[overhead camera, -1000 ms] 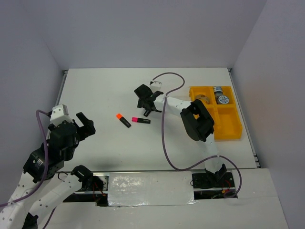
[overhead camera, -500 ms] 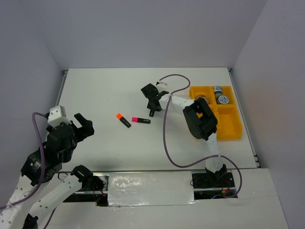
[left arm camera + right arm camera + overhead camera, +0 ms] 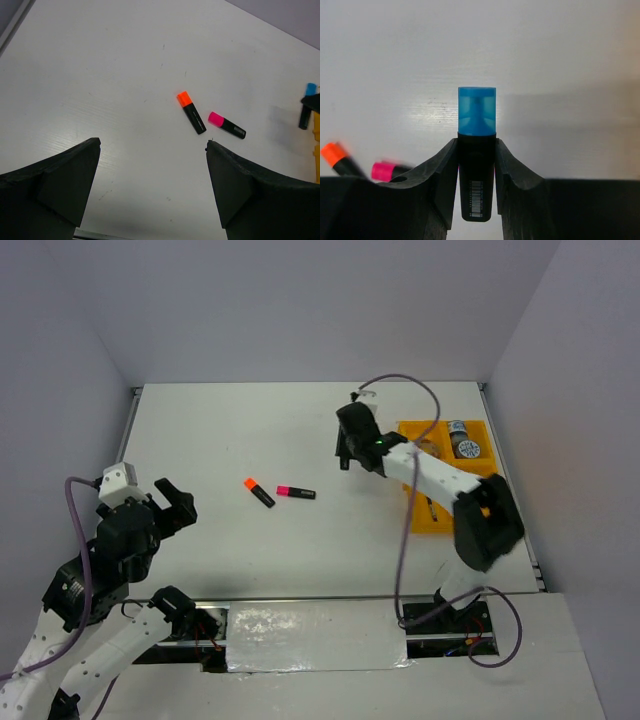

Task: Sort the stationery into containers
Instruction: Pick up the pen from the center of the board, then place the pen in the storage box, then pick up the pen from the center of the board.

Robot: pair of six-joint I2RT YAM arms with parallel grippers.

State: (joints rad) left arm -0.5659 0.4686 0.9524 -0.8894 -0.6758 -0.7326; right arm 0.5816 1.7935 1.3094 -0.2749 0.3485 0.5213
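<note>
Right tool (image 3: 476,150): clenched on a blue-capped marker (image 3: 476,117), one finger pressed against each side of its black barrel.
Blue-capped marker: the cap and part of the barrel stick out past the fingertips; it hangs clear of the table (image 3: 220,430) and throws a shadow on it.
Place of right tool: in the top view, over the table just left of the far-left corner of the yellow tray (image 3: 478,502).
Left tool (image 3: 153,144): released, its fingers spread wide with nothing between them; it hovers over the near-left part of the table.
Orange-capped marker (image 3: 258,491): flat on the table near the middle, touched by neither tool.
Pink-capped marker (image 3: 295,491): flat on the table just right of the orange-capped one, the two apart.
Yellow tray: at the right side of the table, its left half partly hidden by the right arm.
Tape rolls (image 3: 468,449): two blue-white rolls together in the tray's far-right compartment.
Other compartments: the near-right one is mostly hidden by the right arm; the contents of the left ones cannot be told behind the arm.
</note>
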